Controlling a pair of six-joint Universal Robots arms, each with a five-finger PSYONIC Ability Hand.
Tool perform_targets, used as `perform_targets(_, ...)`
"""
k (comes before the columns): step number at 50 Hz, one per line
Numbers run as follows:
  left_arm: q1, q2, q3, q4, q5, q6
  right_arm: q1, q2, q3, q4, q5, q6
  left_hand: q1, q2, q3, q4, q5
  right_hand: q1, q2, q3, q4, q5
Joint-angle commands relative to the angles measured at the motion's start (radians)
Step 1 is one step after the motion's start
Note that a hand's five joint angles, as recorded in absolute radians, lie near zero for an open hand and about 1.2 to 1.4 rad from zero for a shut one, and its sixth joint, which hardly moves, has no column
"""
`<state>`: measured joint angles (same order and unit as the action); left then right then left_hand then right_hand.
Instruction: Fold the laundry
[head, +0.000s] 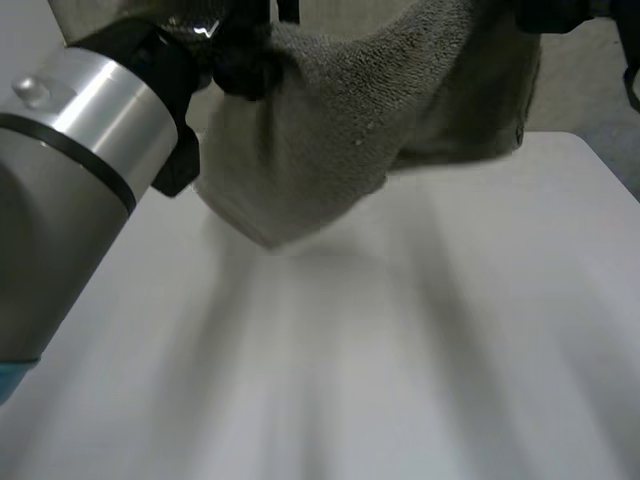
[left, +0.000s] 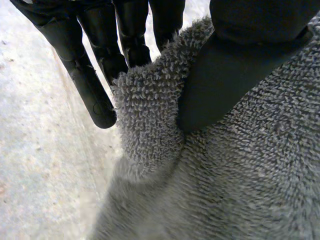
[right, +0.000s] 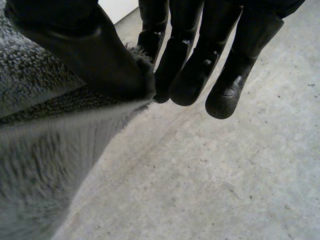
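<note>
Towel (head: 330, 130) hanging over table (head: 400, 350), upper edge pinched tight between thumb and fingers of left hand (left: 235, 75) and right hand (right: 85, 50) both.

This looks like a robotics lab or test workshop. A plain white table (head: 420, 360) stands in front of a bare, speckled concrete wall (right: 225, 175), with a grey-jointed robot arm (head: 70, 170) at it.

The grey towel (head: 340, 120) is cut off at the head view's upper edge and its lower corner is blurred; the fingers of the left hand (left: 235, 75) are partly hidden behind it.
</note>
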<state>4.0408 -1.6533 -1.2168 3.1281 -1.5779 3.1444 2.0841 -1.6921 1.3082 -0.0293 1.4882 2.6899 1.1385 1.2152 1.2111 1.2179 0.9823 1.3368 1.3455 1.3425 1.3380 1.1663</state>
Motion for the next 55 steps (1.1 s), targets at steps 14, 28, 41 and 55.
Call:
perform_targets(14, 0.046, -0.326, 0.094, 0.015, 0.035, 0.013, -0.009, 0.279, -0.029, 0.055, -0.028, -0.062, 0.258, 0.181, 0.185, 0.178, 0.239, 0.059, 0.051, 0.054, 0.058, 0.055)
perform_targets(28, 0.05, -0.78, 0.41, 0.066, 0.018, 0.263, -0.036, 0.634, -0.096, 0.045, 0.013, -0.156, -0.652, -0.729, -0.725, -0.731, -0.67, 0.059, 0.051, 0.054, 0.058, 0.055)
perform_targets(41, 0.073, -0.545, 0.22, -0.003, -0.083, 0.313, -0.102, 0.64, -0.086, 0.035, 0.049, -0.163, -0.957, -1.034, -1.03, -1.037, -0.976, 0.059, 0.051, 0.054, 0.058, 0.055)
perform_targets(55, 0.06, -0.232, -0.253, 0.004, -0.093, 0.23, -0.124, 0.663, -0.056, 0.012, 0.047, -0.165, -0.931, -1.008, -1.003, -1.01, -0.949, 0.059, 0.051, 0.054, 0.058, 0.055)
